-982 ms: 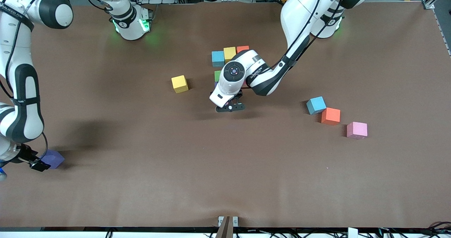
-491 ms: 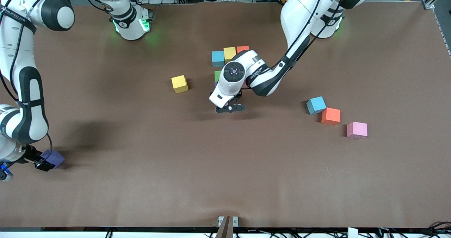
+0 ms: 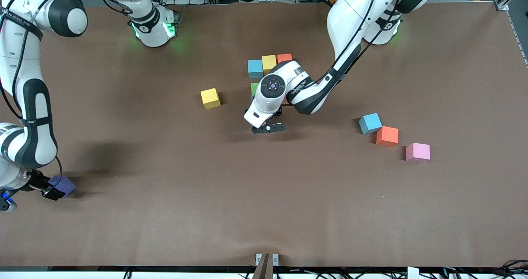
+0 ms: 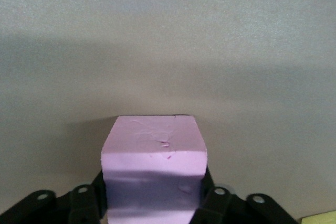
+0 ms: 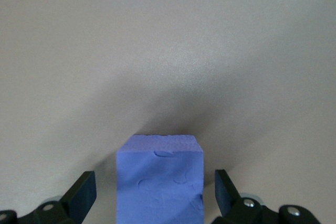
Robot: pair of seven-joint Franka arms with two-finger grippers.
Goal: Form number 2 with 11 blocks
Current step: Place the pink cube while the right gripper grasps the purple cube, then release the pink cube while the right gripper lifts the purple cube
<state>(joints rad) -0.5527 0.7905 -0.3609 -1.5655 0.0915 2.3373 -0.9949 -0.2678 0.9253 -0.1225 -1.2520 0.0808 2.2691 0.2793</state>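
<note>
Left gripper (image 3: 268,127): low over table (image 3: 264,213) centre, at about six o'clock of green block (image 3: 254,88), with pink block (image 4: 153,153) between its jaws. Shifted a touch toward nine o'clock since half a second ago, otherwise much as before. Grip or release: cannot tell, as the wrist view shows only the block's sides with the jaws close by. Seems set down on the table, judging by the shadow at its base.

Right gripper (image 3: 49,193): spread wide around purple block (image 3: 62,185), clear gaps on both sides, not yet closed. Moved in on the block during the past second; now settled at the table's eight o'clock corner.

Started digit at twelve o'clock of table centre: blue block (image 3: 255,68), yellow block (image 3: 269,62) and red block (image 3: 284,57) touching in a row, green one just nearer the camera, the rest hidden under the left wrist.

Loose at present: yellow (image 3: 210,98) at nine o'clock of the digit; blue (image 3: 370,123), orange (image 3: 387,136) and pink (image 3: 418,152) at four o'clock.

Probably means a placement finishing and the next pickup about to start; well under half the digit visible.
</note>
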